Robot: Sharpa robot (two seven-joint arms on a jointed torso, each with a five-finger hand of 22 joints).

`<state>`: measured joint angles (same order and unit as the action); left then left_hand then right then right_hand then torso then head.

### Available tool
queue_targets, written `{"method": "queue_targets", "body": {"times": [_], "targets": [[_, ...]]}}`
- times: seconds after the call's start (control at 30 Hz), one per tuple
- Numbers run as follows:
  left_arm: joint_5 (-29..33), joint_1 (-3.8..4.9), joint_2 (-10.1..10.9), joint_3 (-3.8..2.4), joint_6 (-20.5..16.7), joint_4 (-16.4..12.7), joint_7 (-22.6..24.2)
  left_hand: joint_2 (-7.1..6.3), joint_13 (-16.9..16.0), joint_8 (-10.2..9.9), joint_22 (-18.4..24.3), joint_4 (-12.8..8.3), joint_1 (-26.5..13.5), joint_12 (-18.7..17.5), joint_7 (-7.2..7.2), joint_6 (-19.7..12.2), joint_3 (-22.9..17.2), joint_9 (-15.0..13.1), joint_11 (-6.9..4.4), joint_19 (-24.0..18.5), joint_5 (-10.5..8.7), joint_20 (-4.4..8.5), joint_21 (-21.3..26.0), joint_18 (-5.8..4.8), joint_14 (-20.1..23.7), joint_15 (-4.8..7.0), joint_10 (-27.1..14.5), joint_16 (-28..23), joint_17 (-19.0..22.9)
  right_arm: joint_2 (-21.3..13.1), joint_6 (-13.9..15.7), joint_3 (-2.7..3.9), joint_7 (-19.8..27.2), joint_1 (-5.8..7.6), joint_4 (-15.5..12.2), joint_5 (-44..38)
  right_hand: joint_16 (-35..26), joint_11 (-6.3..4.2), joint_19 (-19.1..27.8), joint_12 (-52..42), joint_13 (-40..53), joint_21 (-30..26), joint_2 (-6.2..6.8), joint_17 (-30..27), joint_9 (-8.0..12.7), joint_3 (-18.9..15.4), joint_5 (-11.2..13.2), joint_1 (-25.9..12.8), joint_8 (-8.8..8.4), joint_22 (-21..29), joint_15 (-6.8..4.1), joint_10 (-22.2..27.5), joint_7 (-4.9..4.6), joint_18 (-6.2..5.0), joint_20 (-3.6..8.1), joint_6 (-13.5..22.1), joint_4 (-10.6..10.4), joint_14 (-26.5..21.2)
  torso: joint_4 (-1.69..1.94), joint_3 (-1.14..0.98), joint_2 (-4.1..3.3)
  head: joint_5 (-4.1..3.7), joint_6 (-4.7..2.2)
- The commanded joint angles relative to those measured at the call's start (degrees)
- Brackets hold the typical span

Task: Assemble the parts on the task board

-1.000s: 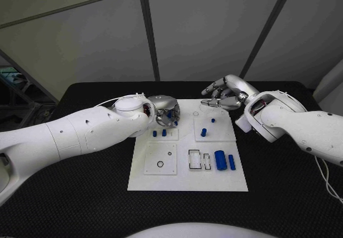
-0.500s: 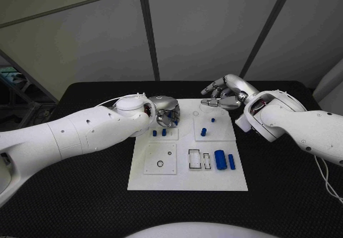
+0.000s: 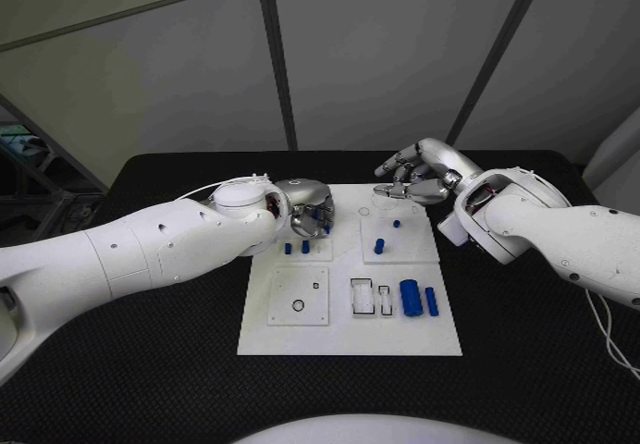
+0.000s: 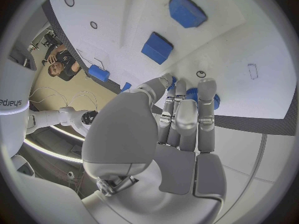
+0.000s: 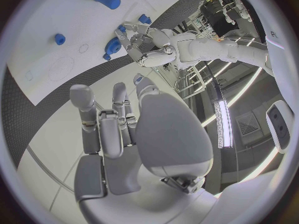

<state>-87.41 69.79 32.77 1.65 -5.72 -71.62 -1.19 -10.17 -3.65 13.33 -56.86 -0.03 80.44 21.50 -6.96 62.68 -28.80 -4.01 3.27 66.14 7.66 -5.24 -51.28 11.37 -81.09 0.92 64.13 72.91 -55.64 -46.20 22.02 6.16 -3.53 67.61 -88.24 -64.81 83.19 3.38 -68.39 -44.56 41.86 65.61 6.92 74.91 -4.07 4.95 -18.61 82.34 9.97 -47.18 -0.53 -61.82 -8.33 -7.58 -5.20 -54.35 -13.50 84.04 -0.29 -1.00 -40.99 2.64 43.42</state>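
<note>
A white task board (image 3: 350, 338) lies in the middle of a black table (image 3: 160, 370), with small blue parts (image 3: 411, 299) lying on it and standing in it. At the board's far left corner, the left hand (image 3: 307, 205) grasps a blue part (image 4: 201, 95) in its curled fingertips. The right hand (image 3: 416, 176) hovers over the far right corner, fingers curled, holding nothing.
</note>
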Motion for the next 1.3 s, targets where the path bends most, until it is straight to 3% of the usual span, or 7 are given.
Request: {"method": "queue_targets", "body": {"times": [0.03,0.3,0.47,0.67,0.93,1.17,1.3], "targets": [[1.6,-0.18,0.6,-0.19,-1.0,-0.7,1.0,0.38,-0.1,-0.3,-0.3,-0.1,-0.3,-0.4,0.01,0.5,-0.5,0.0,0.04,0.5,-0.26,0.04,-0.5,-2.04,-0.6,-0.03,0.5,0.4,-0.1,0.0,0.2,0.04,0.3,0.08,0.0,-0.3,-0.2,-0.13,0.4,0.4,0.0,-0.4,-0.19,3.7,0.1,0.5,-0.3,0.4,0.29,0.1,-0.43,0.2,0.0,-0.45,-0.06,-0.1,0.0,3.1,0.12,0.06,0.07,0.0,-0.08],[3.8,-0.22,3.4,-3.44,-2.4,-3.7,1.2,0.24,-0.1,-0.7,-1.1,-0.4,-0.6,-1.1,-0.18,0.9,-0.9,0.0,0.14,1.0,-0.29,0.05,-1.2,-2.19,-0.8,-0.09,1.1,0.7,-0.2,-0.1,0.2,0.04,0.3,0.08,0.3,-0.3,-0.2,-0.13,0.4,0.4,0.0,-0.4,-0.19,3.7,0.1,0.5,-0.3,0.4,0.29,0.1,-0.43,0.2,0.0,-0.45,-0.06,-0.1,0.0,3.1,0.18,0.05,0.08,0.21,-0.33],[5.0,-0.25,5.3,-4.37,-2.7,-5.6,1.1,0.23,-0.1,-0.7,-1.2,-0.5,-0.6,-1.3,-0.19,1.0,-1.0,-0.1,0.14,1.1,-0.3,0.04,-1.4,-2.22,-0.9,-0.09,1.2,0.8,-0.3,-0.2,0.2,0.04,0.3,0.08,0.4,-0.3,-0.2,-0.13,0.4,0.4,0.0,-0.4,-0.19,3.7,0.1,0.5,-0.3,0.4,0.29,0.1,-0.43,0.2,0.0,-0.45,-0.06,-0.1,0.0,3.1,0.11,0.03,0.06,0.43,-0.48],[5.8,-0.38,7.9,-4.72,-2.6,-7.4,0.8,0.2,-0.1,-0.8,-1.3,-0.6,-0.7,-1.4,-0.21,1.1,-1.0,-0.1,0.14,1.2,-0.3,0.04,-1.5,-2.23,-0.9,-0.09,1.3,0.8,-0.3,-0.3,0.2,0.04,0.2,0.07,0.4,-0.3,-0.3,-0.14,0.4,0.5,-0.2,-0.5,-0.19,3.6,0.1,0.6,-0.4,0.5,0.31,0.2,-0.44,0.1,0.01,-0.47,-0.05,-0.2,0.0,3.1,0.21,0.06,0.05,0.48,-0.44],[6.2,-0.95,10.8,-4.81,-1.1,-8.6,-0.1,-0.02,-0.1,-1.1,-1.5,-0.8,-0.9,-1.9,-0.25,1.2,-1.1,0.0,0.19,1.3,-0.33,0.03,-1.6,-2.25,-0.9,-0.12,1.5,0.8,-0.1,-0.5,0.2,0.04,0.2,0.07,0.4,-0.3,-0.3,-0.14,0.4,0.5,-0.2,-0.5,-0.19,3.6,0.1,0.6,-0.4,0.5,0.31,0.2,-0.44,0.1,0.01,-0.47,-0.05,-0.2,0.0,3.1,0.08,0.03,0.02,0.71,-0.34],[6.3,-2.45,11.4,-4.82,-0.5,-8.2,-0.3,-0.09,-0.1,-1.2,-1.5,-0.8,-1.0,-2.0,-0.25,1.3,-1.1,0.0,0.2,1.2,-0.35,0.01,-1.5,-2.24,-0.9,-0.13,1.5,0.8,0.1,-0.5,0.2,0.04,0.1,0.07,0.3,-0.3,-0.3,-0.14,0.4,0.5,-0.2,-0.5,-0.19,3.6,0.1,0.6,-0.4,0.5,0.31,0.2,-0.44,0.1,0.01,-0.47,-0.05,-0.2,0.0,3.1,0.02,0.06,0.02,0.77,-0.24],[6.3,-2.86,11.4,-4.82,-0.5,-7.8,-0.2,-0.09,-0.1,-1.2,-1.5,-0.8,-1.0,-2.0,-0.25,1.3,-1.2,0.0,0.2,1.2,-0.35,0.01,-1.5,-2.23,-0.9,-0.14,1.6,0.7,0.1,-0.5,0.1,0.04,0.1,0.07,0.3,-0.3,-0.3,-0.14,0.4,0.5,-0.2,-0.5,-0.19,3.6,0.1,0.6,-0.4,0.5,0.31,0.2,-0.44,0.1,0.01,-0.47,-0.05,-0.2,0.0,3.1,-0.03,0.03,-0.01,0.82,-0.26]]}}
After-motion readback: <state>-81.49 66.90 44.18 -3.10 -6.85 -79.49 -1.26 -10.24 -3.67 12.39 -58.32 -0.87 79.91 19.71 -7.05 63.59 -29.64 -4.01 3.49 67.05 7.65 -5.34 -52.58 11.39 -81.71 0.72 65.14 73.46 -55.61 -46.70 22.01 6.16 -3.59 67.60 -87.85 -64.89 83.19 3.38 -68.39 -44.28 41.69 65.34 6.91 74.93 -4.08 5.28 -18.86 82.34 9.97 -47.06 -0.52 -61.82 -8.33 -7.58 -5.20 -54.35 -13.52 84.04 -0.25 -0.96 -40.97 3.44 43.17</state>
